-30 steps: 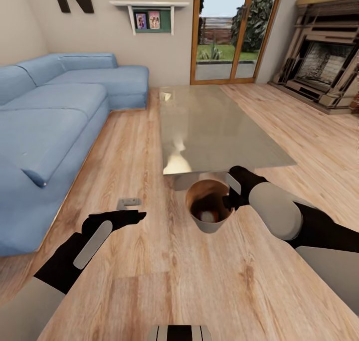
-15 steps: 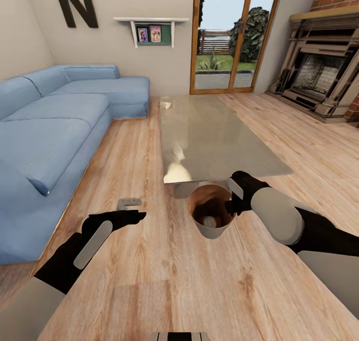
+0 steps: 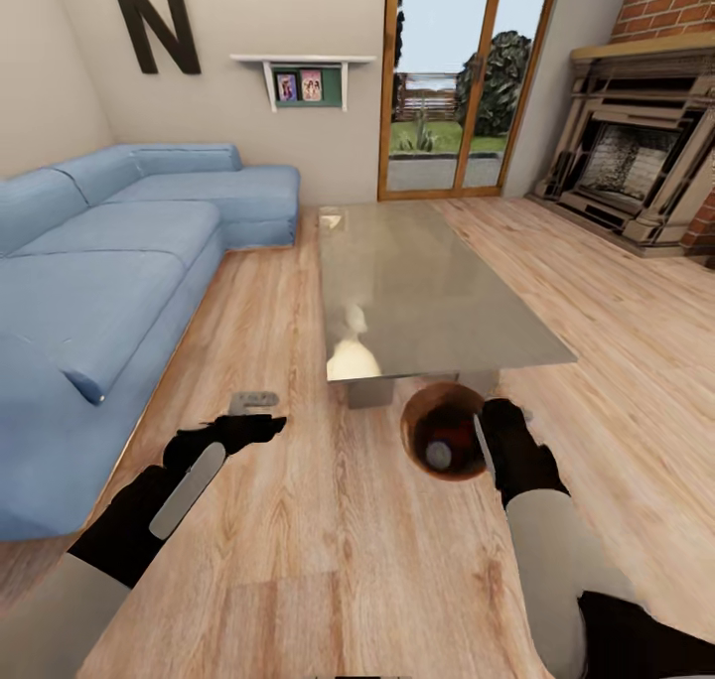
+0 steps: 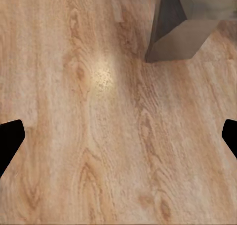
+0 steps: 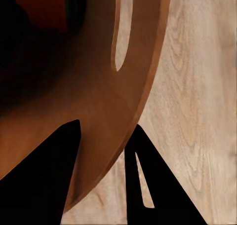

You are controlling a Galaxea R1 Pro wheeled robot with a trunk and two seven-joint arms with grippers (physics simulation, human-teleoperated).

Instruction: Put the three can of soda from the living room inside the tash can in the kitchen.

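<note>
Blue corner sofa [image 3: 109, 262], glass-topped low table [image 3: 417, 282], wall shelf [image 3: 303, 68] with photos, brick fireplace [image 3: 636, 173], black letter N [image 3: 154, 22]

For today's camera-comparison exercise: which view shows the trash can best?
The head view: the whole trash can shows held above the wood floor by the glass table, a can inside, the right gripper on its rim. The right wrist view shows just rim and wall close up.

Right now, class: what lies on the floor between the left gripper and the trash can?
In the head view, only bare wood-plank floor separates the left gripper from the trash can.
</note>
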